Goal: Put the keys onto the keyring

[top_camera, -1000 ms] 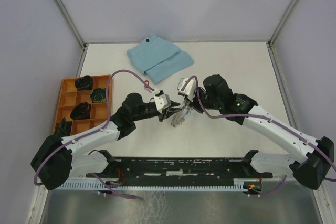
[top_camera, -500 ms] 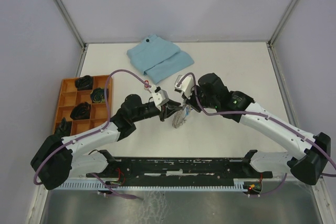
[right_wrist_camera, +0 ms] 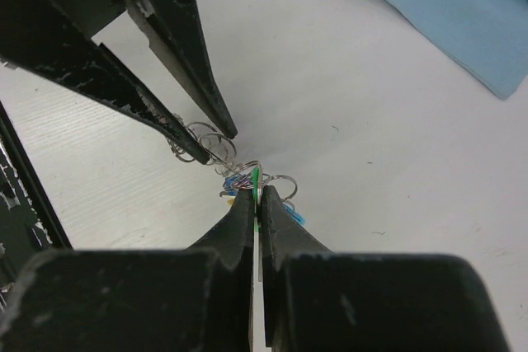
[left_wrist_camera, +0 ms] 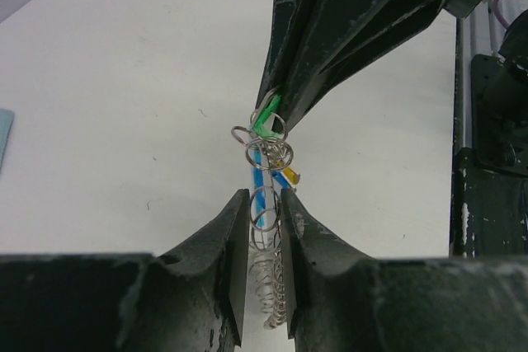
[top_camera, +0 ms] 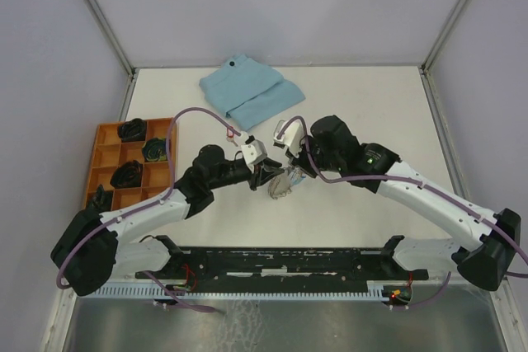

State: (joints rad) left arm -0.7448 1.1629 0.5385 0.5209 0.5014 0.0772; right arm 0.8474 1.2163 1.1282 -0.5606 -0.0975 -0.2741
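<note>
Two grips: your left end effector (left_wrist_camera: 265,197) pinches the keyring (left_wrist_camera: 273,290), and your right end effector (right_wrist_camera: 256,195) clamps the green key (left_wrist_camera: 266,115).

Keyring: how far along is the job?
Done: the keyring is clamped by its chain in the left gripper. In hand: the right gripper pinches the green-tagged key at the ring cluster; whether it is threaded can't be told. Left: seat that key, then the others, which I can't make out here.
</note>
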